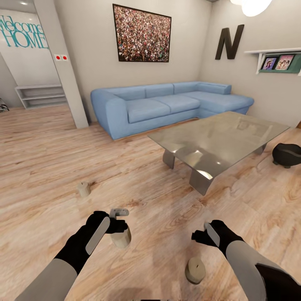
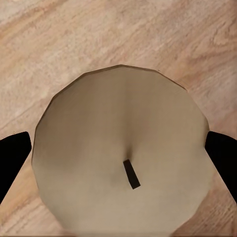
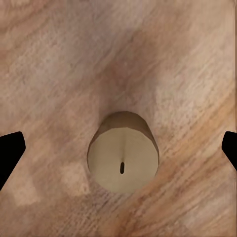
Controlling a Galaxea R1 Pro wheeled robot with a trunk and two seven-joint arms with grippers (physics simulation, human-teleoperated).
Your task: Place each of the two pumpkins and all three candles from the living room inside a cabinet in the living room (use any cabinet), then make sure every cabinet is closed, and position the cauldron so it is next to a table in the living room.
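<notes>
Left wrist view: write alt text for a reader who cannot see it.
A pale beige candle seen from above, close up, with a short dark wick near its middle, sits between the two black fingertips of the left end effector at the picture's side edges. Light wooden floor lies beneath it.

Three squat pale candles, two of them upright on the wooden floor, are in the lower half of the frame. One candle (image 1: 84, 189) stands alone at left of centre. A second candle (image 1: 121, 238) (image 2: 123, 153) is held in the left end effector, lower and nearer the middle, its flat top and short dark wick (image 2: 131, 174) plain from above. The third candle (image 1: 195, 270) (image 3: 123, 155) stands at lower right. A black, rounded cauldron (image 1: 286, 154) rests on the floor at the right edge, just beside the glass-topped bench (image 1: 217, 138).
</notes>
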